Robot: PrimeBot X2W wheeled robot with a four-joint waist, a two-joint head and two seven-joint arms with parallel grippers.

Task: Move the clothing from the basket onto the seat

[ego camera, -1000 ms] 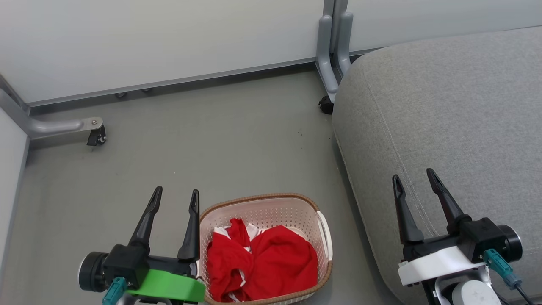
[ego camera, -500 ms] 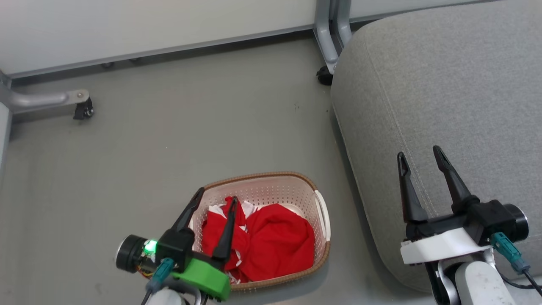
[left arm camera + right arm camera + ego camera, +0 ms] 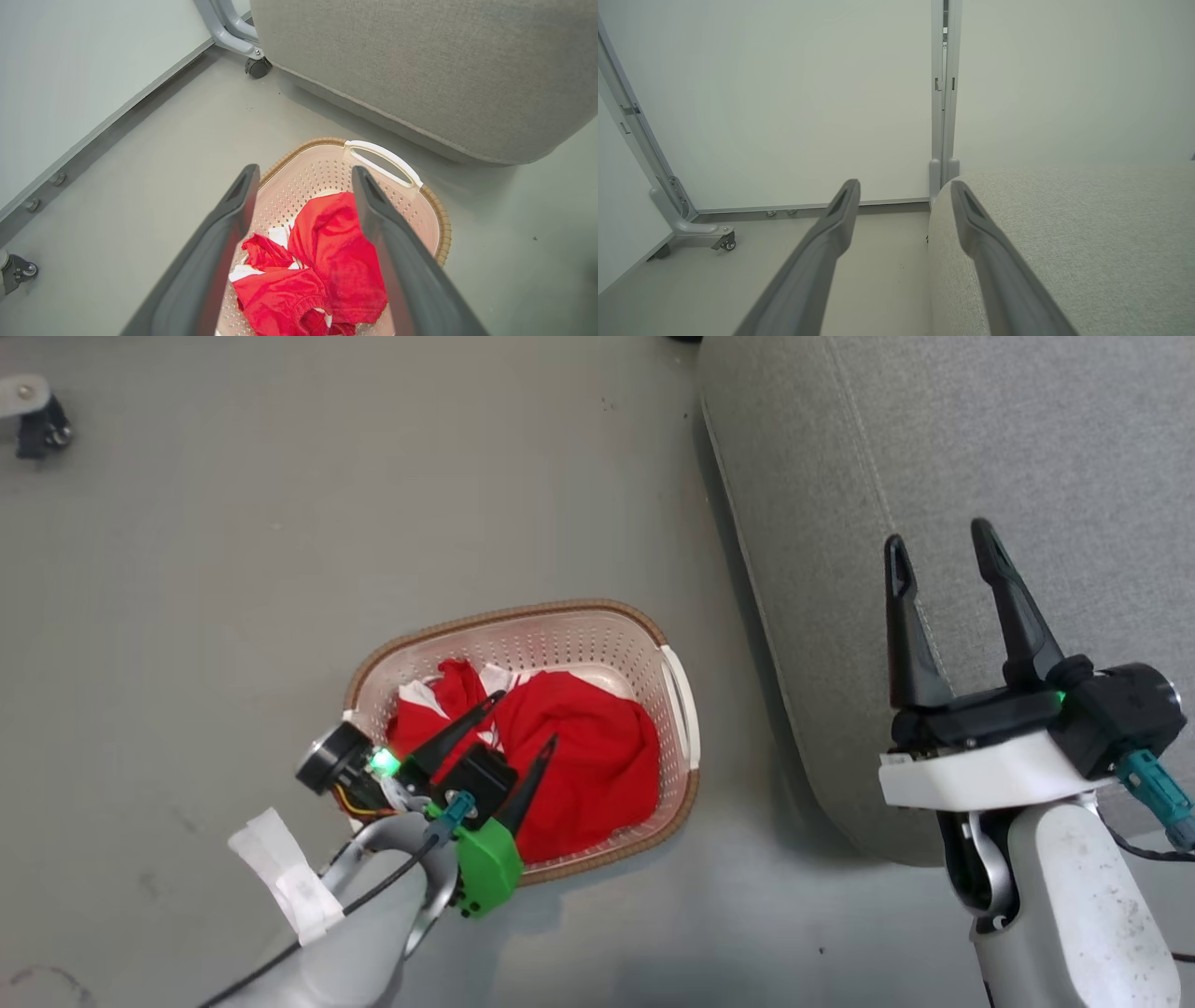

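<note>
Flooring of plain grey (image 3: 233, 569) is taken up along its right side by the seat (image 3: 934, 429), a broad light grey upholstered cushion crossed by a stitched seam. No clothing is seen on the part of it in view. Just beside the seat's rounded edge, but apart from it, the basket (image 3: 523, 611) is stood on the floor. It is cream-white and perforated, with a brown woven-look rim and a white handle (image 3: 680, 700) turned toward the seat.

The clothing (image 3: 597, 765) is found inside the basket, a crumpled red garment with white trim. It is heaped toward the basket's near end, while the far wall is left bare. Whether one piece or several are bundled there cannot be told.

The cloth is judged to be light, soft and limp, so sagging and trailing are to be expected once it is lifted. A hanging fold could be caught on the rim, and so light a basket could be dragged along with it. A hold is best taken on the raised ridge of bunched fabric near the middle of the heap. A deep pinch there would gather several layers, which a thin trim edge would not allow.

The left gripper (image 3: 527, 717) is held over the heap, jaws spread wide with nothing between them. Contact between the tips and the cloth cannot be made out. The right gripper (image 3: 937, 532) is held above the seat's near edge, jaws likewise spread wide and carrying nothing.
</note>
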